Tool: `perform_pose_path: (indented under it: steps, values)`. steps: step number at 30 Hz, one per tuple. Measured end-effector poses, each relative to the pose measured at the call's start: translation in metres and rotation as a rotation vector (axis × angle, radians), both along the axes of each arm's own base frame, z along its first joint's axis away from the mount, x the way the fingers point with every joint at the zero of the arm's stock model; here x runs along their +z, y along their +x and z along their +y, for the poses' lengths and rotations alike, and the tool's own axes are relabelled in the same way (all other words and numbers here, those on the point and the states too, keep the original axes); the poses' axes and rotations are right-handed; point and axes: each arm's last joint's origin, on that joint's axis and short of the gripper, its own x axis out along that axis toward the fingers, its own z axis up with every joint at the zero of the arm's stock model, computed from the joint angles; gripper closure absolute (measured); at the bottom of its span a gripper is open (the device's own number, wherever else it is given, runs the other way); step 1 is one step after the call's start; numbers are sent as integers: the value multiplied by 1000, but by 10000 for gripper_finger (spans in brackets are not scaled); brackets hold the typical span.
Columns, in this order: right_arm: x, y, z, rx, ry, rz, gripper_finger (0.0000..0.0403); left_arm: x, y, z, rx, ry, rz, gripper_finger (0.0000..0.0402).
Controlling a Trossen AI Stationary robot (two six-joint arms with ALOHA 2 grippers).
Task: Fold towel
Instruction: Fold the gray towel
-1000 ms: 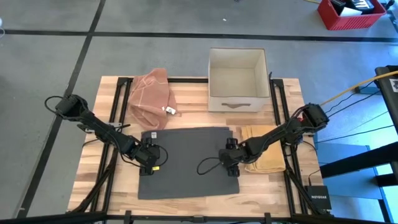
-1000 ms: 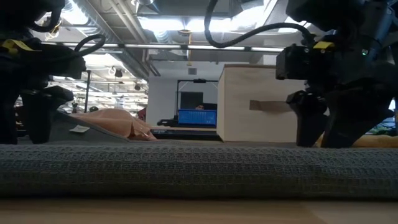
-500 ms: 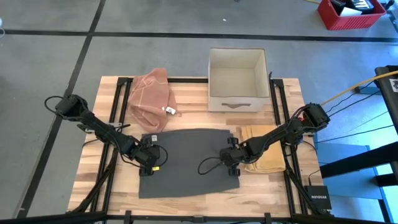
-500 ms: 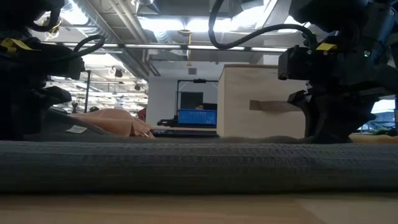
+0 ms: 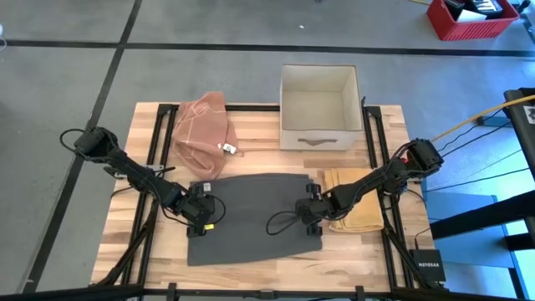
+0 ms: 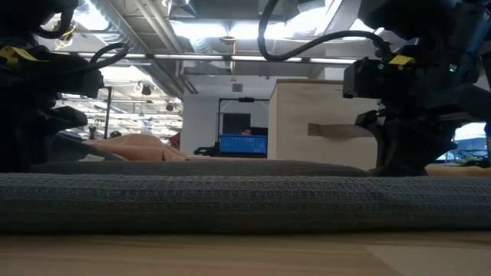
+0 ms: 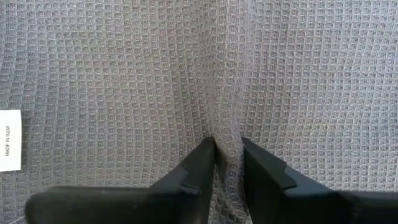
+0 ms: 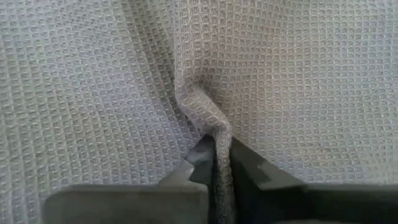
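A dark grey waffle-weave towel [image 5: 255,217] lies spread on the wooden table [image 5: 251,272], and its near edge [image 6: 245,203] fills the low view. My left gripper [image 5: 199,214] stands over the towel's left part, and my right gripper [image 5: 311,215] over its right part. Both point steeply down and are shut on the towel. The left wrist view shows a small white label [image 7: 9,140] on the towel beside my left gripper [image 7: 227,155]. My left gripper pinches a small raised ridge of the towel [image 7: 226,134] between its two fingers, coming from above. The towel around the ridge lies flat on the table. My right gripper [image 8: 222,149] pinches a raised fold of the towel [image 8: 202,109] between its two fingers, coming from above. The fold runs away from the fingertips as a soft ridge. The rest of the towel lies on the table.
A crumpled pinkish cloth [image 5: 203,130] lies at the far left. An open white box [image 5: 319,107] stands at the far middle. A folded yellow towel [image 5: 355,211] lies just right of the grey towel, under my right arm. Bare wood shows along the near edge.
Both grippers have shut on the towel where they stood and each has drawn up a small ridge of cloth. The towel's far edge has bowed, and its middle has bulged up a little between the grippers. Neither arm has moved away.
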Motion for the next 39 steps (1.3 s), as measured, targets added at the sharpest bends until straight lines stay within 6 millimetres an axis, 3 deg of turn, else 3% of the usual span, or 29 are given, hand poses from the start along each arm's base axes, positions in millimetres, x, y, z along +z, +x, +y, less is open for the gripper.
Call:
perform_pose_path:
  steps: [7,12,16,19,23,34,39]
  values:
    - [6,-3,-2,9,-4,25,267,0,0,-1,-22,-13,8,291]
    - [25,-2,-1,43,-12,16,199,5,5,-3,-32,-24,9,257]
    - [41,7,2,85,0,-48,169,18,13,-8,-64,-26,11,244]
    - [44,9,3,106,-11,-61,163,33,20,-12,-50,-35,-2,243]
    - [45,11,0,109,-16,-69,162,35,18,-13,6,-29,23,248]
    - [7,13,-11,111,-13,8,162,5,-2,-7,54,-31,20,251]
    - [5,12,-11,101,-11,13,185,3,-3,-5,43,-21,29,251]
